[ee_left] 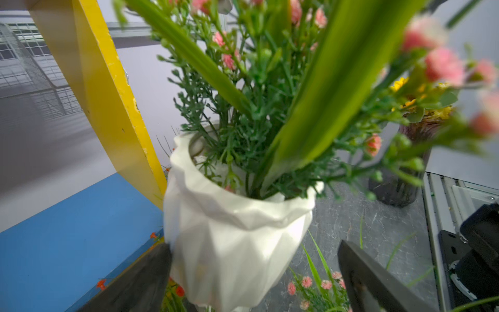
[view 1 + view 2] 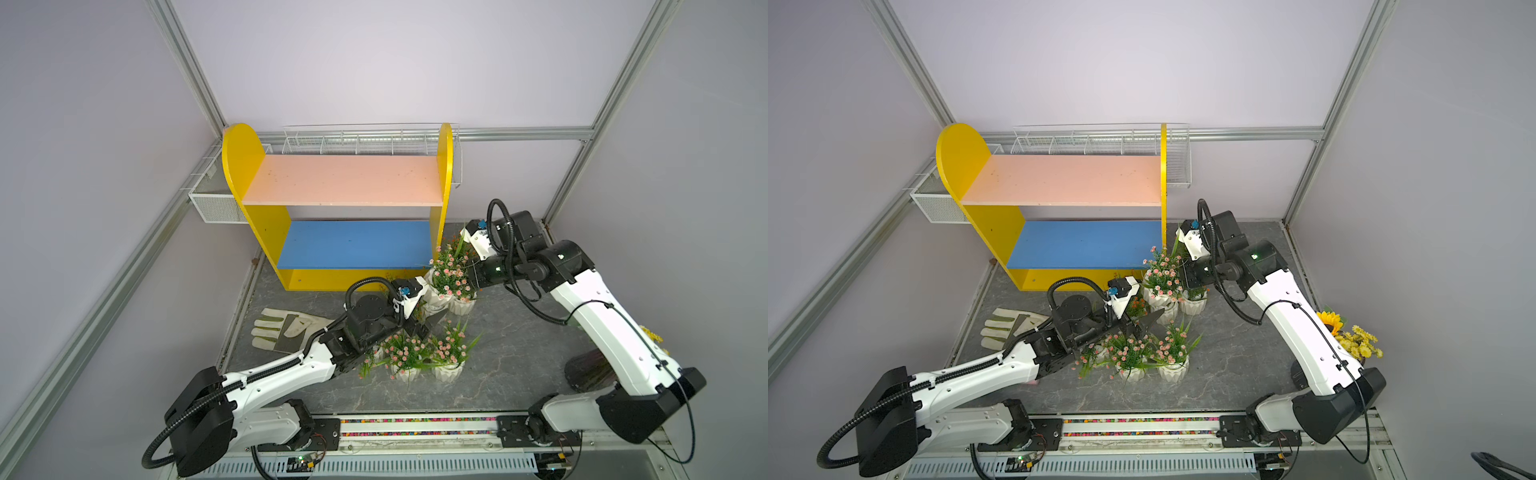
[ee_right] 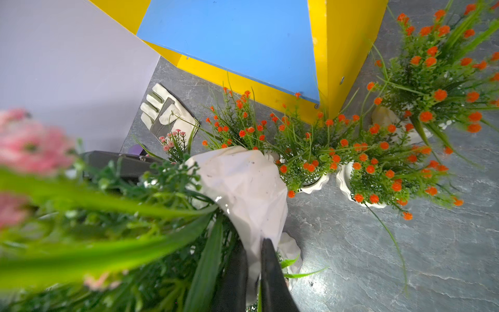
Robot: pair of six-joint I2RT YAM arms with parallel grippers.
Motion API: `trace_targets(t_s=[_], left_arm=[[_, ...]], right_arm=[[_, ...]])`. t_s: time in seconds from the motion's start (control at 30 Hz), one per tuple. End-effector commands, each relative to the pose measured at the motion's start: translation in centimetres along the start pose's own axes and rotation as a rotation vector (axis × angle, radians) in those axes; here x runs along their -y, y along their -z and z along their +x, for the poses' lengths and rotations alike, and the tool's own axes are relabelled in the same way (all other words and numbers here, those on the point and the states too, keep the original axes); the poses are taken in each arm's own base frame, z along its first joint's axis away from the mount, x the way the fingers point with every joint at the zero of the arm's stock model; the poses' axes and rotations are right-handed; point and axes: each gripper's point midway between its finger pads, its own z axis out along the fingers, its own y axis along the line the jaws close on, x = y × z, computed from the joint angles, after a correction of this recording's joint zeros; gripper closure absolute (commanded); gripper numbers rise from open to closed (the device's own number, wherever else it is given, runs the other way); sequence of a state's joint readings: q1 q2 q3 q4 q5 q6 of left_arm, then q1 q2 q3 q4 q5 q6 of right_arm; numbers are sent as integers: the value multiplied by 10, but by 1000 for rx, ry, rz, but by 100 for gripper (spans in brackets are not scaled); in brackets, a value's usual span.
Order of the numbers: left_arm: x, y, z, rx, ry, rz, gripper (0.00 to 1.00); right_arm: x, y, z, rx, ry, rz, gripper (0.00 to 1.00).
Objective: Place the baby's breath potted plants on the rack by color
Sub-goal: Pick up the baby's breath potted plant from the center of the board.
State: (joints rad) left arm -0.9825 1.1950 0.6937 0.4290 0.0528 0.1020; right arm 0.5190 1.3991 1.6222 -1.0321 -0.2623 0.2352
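Pinching claw: we log the right gripper [image 3: 255, 243] clenched on the white rim of a pink-blossom potted plant [image 3: 243, 183], centre right in both top views, just beside the rack's lower front corner.
Left gripper [image 1: 253, 244]: released, jaws wide either side of that pot.
Other pink plants [image 2: 428, 353]: we find them lower centre on the grey table [image 2: 498, 374].
Orange plants [image 3: 305, 151]: clustered at the rack's corner.
Rack [image 2: 340, 178]: upper centre, pink board over blue.
Glove [image 2: 282, 328]: centre left.

White-potted pink plants [image 2: 451, 351] and orange plants [image 3: 310, 151] are clustered on the surface [image 2: 498, 374] before the rack [image 2: 266, 232], one pink plant [image 3: 243, 183] tilted.
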Motion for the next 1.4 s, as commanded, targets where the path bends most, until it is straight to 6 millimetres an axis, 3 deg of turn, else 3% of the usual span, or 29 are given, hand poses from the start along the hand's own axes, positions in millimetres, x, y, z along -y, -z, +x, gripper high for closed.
trace_targets(t_s=[0.0, 0.33, 1.07, 1.37], left_arm=[[-4, -4, -26, 68, -26, -31, 1], [-20, -9, -24, 63, -24, -135, 1], [-18, -19, -20, 37, -62, -148, 1], [-19, -17, -21, 40, -63, -148, 1]], right_arm=[[-27, 9, -20, 76, 43, -88, 93], [-38, 2, -12, 42, 45, -115, 93], [-56, -10, 0, -17, 53, -177, 93], [-66, -7, -4, 4, 72, -223, 93]])
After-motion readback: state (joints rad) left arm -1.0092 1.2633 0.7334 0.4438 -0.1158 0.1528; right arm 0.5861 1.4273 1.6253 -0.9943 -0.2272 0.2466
